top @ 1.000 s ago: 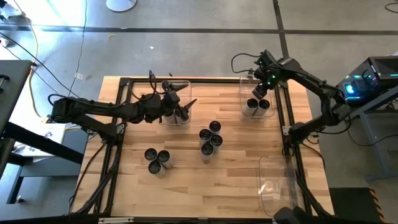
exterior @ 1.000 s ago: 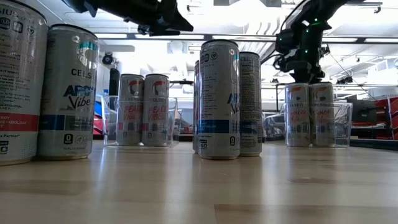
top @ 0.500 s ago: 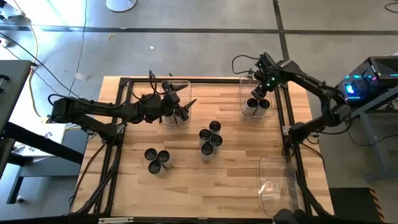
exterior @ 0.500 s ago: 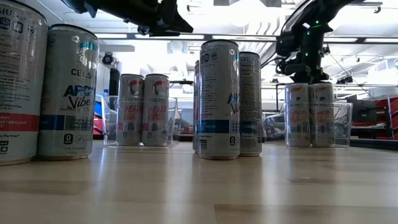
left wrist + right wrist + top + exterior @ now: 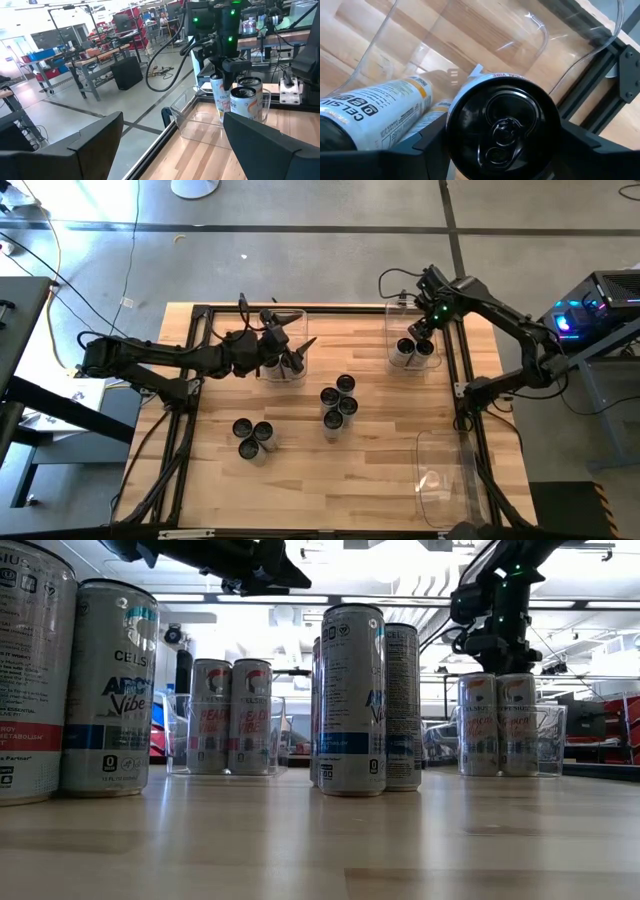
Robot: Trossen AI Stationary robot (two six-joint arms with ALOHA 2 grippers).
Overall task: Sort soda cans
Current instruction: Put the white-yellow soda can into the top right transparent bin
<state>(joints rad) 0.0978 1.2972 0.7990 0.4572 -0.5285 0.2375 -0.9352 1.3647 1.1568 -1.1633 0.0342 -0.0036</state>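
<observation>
My right gripper [image 5: 423, 333] points down into the clear bin [image 5: 392, 320] at the table's far right, shut on one of three upright soda cans [image 5: 502, 132]; the other two stand beside it. My left gripper [image 5: 300, 352] hovers open and level above the far-left bin [image 5: 176, 735], where two cans [image 5: 230, 718] stand on their bases. Several cans [image 5: 338, 402] stand grouped mid-table, with three cans [image 5: 253, 436] near the left. My right gripper pinches the can between its two fingers [image 5: 422, 150], on opposite sides of its upper wall just below the top rim [image 5: 454, 117]. The fingers come from above, pointing down. The can [image 5: 517, 725] stands upright with its base on the bin's floor.
A third clear bin [image 5: 445, 470] stands at the near right with nothing showing in it. Black frame rails [image 5: 465, 370] run along the table's left and right sides. Bare wood lies along the near edge and between the can groups.
My right gripper has rolled a little about its own pointing line above the far-right bin and edged slightly toward the table's right edge. All three cans in that bin stand where they stood.
</observation>
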